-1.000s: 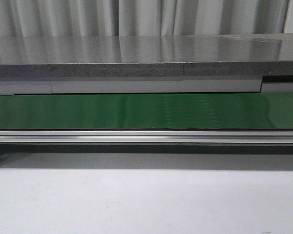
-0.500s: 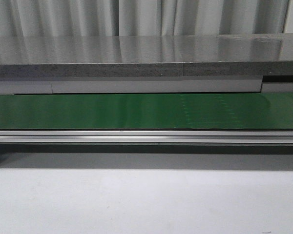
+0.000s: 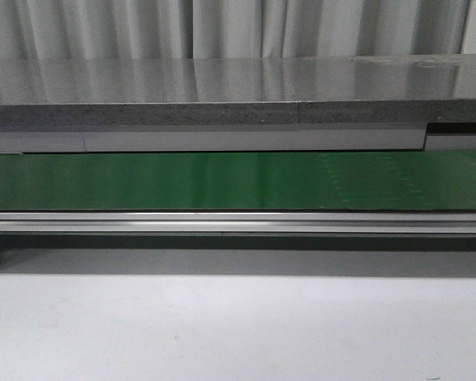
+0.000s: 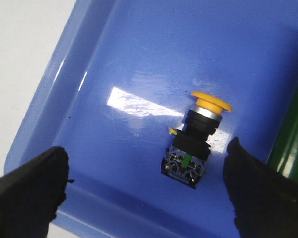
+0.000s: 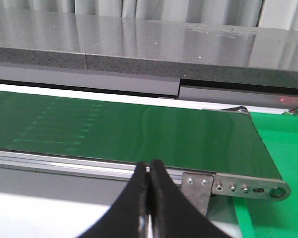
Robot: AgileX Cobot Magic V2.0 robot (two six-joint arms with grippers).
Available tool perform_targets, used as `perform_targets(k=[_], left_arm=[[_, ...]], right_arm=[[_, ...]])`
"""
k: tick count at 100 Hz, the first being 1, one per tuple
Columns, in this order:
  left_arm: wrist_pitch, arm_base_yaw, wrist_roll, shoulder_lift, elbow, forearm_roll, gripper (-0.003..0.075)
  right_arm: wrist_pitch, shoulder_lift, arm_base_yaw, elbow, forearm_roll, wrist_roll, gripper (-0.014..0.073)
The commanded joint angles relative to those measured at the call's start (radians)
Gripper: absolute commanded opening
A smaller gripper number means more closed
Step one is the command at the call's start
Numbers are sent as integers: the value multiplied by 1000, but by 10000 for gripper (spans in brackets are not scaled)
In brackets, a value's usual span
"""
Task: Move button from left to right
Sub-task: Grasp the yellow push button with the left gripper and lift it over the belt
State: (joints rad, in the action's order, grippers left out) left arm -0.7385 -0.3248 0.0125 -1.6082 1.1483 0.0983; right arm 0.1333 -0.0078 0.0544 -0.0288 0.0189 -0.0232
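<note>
One button (image 4: 197,140) lies tipped on its side in a blue tray (image 4: 139,59), yellow cap toward one o'clock, black body toward seven. Left gripper (image 4: 148,186) hangs above it with jaws spread wide, one fingertip (image 4: 32,191) on each side, touching nothing. Right gripper (image 5: 149,196) has its jaws pressed together, empty, before the green conveyor belt (image 5: 139,131). Behind runs a grey surface (image 3: 222,87).
</note>
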Motion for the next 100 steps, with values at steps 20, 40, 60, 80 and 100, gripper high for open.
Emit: perform_targets(k=[20,40,60,80,100], left_arm=[[18,-3,52,-97,81,-52,602],[20,-3,107,-149,81,-113,602],[24,-1,139,-193,81,-154,602],[34,-1,139,-222,81,-154,576],[41,-1,139,-253,81,-154,482]], right_arm=[[-84,-17,1,-1,9,4,-122],[-84,-17,1,-1,9,4,-122],[-84,-17,1,-1,9,4,-122],[-84,-17,1,-1,9,4,-122],[-84,-17,1,-1,9,4,-122]])
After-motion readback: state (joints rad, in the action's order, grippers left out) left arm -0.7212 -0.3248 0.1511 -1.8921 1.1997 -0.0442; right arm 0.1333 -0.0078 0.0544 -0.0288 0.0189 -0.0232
